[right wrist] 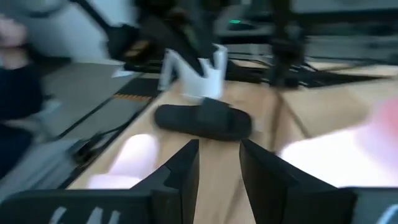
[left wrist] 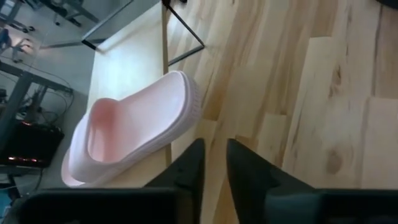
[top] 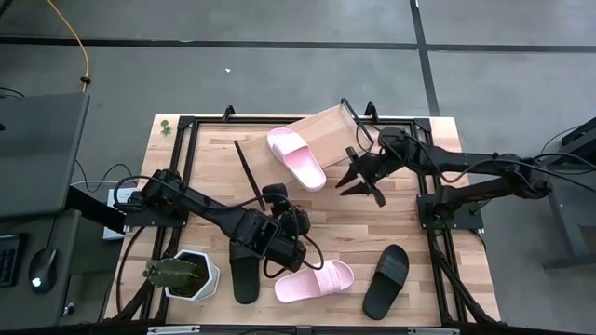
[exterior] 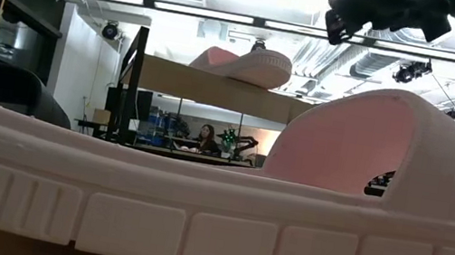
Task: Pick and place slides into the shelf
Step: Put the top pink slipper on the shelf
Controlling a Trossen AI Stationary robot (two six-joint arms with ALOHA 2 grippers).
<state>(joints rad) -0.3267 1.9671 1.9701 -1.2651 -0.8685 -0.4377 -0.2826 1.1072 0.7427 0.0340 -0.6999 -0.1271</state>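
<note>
The shelf [top: 326, 126] is a light-wood panel on black frame ends, standing at the table's far middle. One pale pink slide [top: 296, 156] lies sole-down on it, also seen in the left wrist view [left wrist: 124, 134] and the low view [exterior: 246, 65]. Along the near edge, each flat on the table, lie a black slide [top: 244, 275], the second pink slide [top: 314, 280] and another black slide [top: 386, 281]. My left gripper [top: 279, 207] hovers above mid-table, open by a narrow gap [left wrist: 214, 165] and holding nothing. My right gripper [top: 358, 182] hangs in the air to the right of the shelf's pink slide, open and empty [right wrist: 219, 162].
A potted cactus in a white pot [top: 182, 273] stands at the near left corner. A black frame [top: 186, 167] borders the tabletop. Bare wood lies between the shelf and the near row of slides. A person sits in the room far behind [exterior: 205, 135].
</note>
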